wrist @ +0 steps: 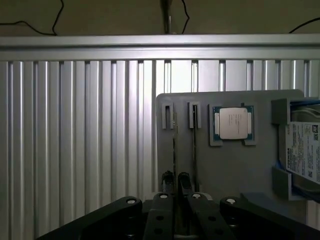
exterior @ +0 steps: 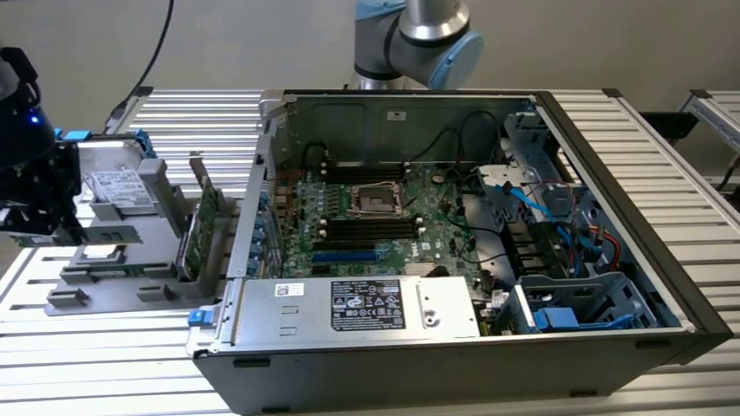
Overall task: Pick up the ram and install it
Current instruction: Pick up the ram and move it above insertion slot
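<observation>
Exterior view: I count one open computer case (exterior: 405, 113) mid-table. It has one motherboard (exterior: 347, 217) inside and one power supply (exterior: 359, 303) at six o'clock from it. One arm (exterior: 417, 35) rises at twelve o'clock behind the case. At nine o'clock from the case, on the exterior view's left, sits one gray holder (exterior: 116, 290). It carries one hard drive (exterior: 116, 186) and two upright green boards. These are the ram (exterior: 185, 247), standing on edge in the holder, and just beside it on the case side the taller expansion card (exterior: 211, 217).

Wrist view: I look down on the holder (wrist: 235, 170). I count one processor chip (wrist: 232, 122) and one hard drive (wrist: 302, 150) beside it. Two boards show edge-on, a first thin board (wrist: 174, 145) and a second thin board (wrist: 194, 150); which of them is the ram I cannot tell. One gripper (wrist: 176, 181) hangs at the end of the first thin board, in line with its edge. It is clamped on that board.
</observation>
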Tool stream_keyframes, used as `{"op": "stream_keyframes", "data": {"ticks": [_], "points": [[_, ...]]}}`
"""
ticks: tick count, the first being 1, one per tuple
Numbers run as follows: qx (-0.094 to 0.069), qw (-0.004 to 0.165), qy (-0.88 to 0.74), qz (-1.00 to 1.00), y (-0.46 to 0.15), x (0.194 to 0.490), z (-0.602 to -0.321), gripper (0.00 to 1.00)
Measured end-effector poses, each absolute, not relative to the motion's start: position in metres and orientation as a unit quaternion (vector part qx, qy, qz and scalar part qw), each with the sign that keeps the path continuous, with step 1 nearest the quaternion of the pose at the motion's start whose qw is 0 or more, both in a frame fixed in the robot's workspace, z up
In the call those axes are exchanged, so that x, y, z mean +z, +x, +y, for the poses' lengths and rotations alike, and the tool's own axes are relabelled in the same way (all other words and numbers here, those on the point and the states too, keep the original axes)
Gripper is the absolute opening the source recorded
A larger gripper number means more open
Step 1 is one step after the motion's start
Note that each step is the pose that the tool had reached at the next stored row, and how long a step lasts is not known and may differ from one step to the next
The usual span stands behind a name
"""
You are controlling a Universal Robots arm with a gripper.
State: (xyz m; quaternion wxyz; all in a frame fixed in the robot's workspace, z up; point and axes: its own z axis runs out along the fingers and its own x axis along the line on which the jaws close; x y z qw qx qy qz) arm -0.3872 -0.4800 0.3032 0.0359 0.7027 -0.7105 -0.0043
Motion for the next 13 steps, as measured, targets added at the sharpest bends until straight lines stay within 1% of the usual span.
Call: {"op": "stream_keyframes", "data": {"ticks": [13], "points": [[-0.006, 0.038, 0.702, -0.711, -0.368, 0.312, -0.476, 0.16]]}}
